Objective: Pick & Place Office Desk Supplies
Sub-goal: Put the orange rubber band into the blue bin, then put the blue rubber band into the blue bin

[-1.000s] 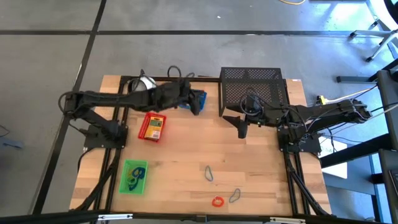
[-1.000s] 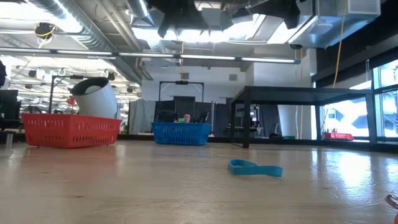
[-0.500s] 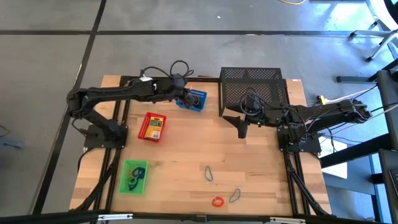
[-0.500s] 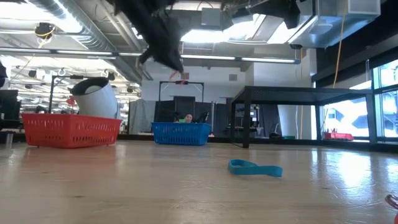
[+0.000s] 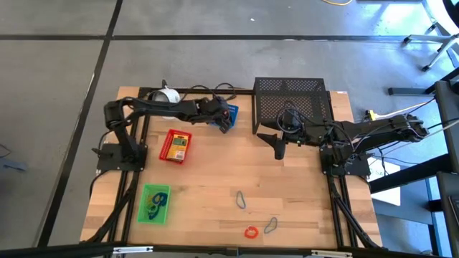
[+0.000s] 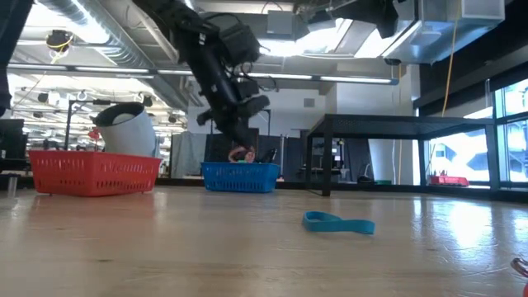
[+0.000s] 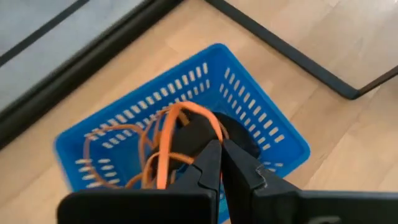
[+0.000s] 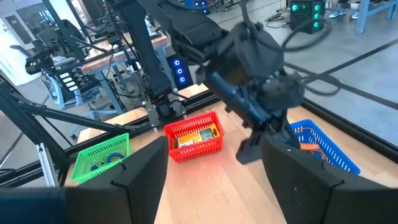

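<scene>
My left gripper is shut and hangs low over the blue tray, which sits near the table's far edge. The tray holds orange band loops and a black clip. An orange band loop shows at the fingertips in the low view. My right gripper hovers open in front of the mesh rack. The red tray holds the yellow box. The green tray holds bands. A grey loop and a red band lie loose on the table. My left gripper comes from above, pointing down into the blue tray. An orange band loop runs up to its shut fingertips. The fingers themselves hide the pinch, so I cannot tell which part of the loop they have. The loop's lower part drops among the other bands in the tray.
The black mesh rack stands at the far edge beside the blue tray. A white round cup sits at the far left. A blue band lies on the table. Bare wood lies in the middle between the red tray and the loose bands.
My left gripper has come down from high above the table to just over the blue tray, staying shut with the small orange loop at its tip. The left arm's elbow has moved right, in toward the table's left edge.
</scene>
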`<state>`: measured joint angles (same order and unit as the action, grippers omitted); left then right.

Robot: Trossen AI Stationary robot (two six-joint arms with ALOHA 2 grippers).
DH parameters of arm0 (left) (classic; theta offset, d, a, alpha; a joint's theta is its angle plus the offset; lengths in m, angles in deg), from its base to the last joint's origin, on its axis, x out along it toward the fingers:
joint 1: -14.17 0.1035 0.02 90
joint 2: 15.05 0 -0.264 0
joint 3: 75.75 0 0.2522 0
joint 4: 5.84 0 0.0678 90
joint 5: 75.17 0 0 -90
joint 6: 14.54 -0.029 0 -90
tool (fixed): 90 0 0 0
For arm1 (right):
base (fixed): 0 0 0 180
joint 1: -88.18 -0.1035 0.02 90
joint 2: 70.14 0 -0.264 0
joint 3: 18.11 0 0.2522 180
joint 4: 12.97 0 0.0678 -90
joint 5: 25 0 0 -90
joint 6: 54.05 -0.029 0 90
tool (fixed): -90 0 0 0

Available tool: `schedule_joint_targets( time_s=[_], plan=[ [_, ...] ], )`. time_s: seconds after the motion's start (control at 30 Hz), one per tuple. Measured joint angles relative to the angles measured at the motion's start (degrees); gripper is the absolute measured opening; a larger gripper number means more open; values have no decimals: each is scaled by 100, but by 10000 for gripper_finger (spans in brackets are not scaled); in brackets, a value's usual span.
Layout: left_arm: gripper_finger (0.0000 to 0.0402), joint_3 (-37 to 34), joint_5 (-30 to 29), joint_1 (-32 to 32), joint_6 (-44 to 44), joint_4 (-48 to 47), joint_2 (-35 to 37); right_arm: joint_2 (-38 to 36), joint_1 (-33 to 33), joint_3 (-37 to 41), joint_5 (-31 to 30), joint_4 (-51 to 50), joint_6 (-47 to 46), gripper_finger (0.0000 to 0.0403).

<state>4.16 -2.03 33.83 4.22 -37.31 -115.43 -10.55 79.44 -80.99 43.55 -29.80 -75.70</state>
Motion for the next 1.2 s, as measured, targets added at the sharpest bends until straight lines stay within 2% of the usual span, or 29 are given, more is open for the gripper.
schedule_joint_targets(
  time_s=[0.2,0.4,0.8,0.97,1.13,1.2],
  plan=[
    [3,0,95,0,2,155,-212,-1,0,0,0,0,-2,259],
    [14,2,-445,-31,169,167,-162,0,1,0,0,0,-16,259],
    [112,0,-259,-46,269,83,86,0,1,0,-2,2,-22,259],
    [136,2,335,-111,317,139,545,0,0,1,-4,13,-24,258],
    [141,2,1141,-401,499,168,888,0,0,0,-13,15,-26,258],
    [141,2,1291,-623,601,174,950,0,2,0,-15,43,-37,258]
  ],
)
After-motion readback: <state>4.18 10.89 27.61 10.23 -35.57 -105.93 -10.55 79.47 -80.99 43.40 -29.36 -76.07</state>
